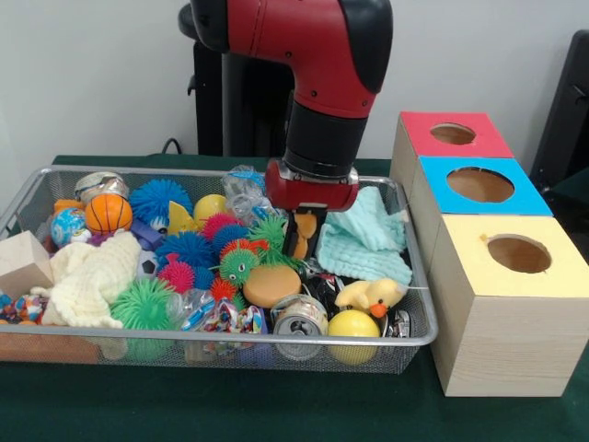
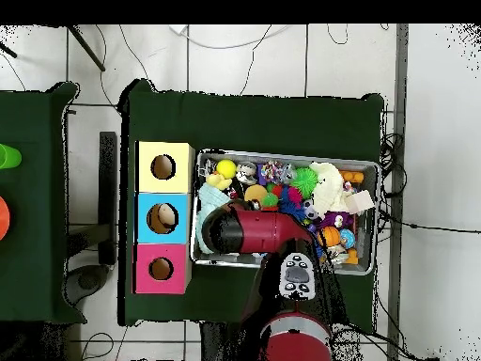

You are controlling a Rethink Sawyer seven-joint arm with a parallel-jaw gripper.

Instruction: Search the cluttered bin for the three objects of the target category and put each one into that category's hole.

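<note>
Readable text: none in either view.
Can [image 1: 300, 318] top, lower centre: perhaps printed, too blurred to read.
Boxes [image 1: 502, 276]: unmarked.

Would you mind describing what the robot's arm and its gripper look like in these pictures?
The arm is thick and rounded, with glossy red shells joined by black sections; a black cylindrical segment leads down to a red wrist block. Below that sits the small dark gripper, mostly in plain view above the toys. From overhead, the arm shows the same red shell with black ends, plus a grey panel carrying dark buttons.
</note>
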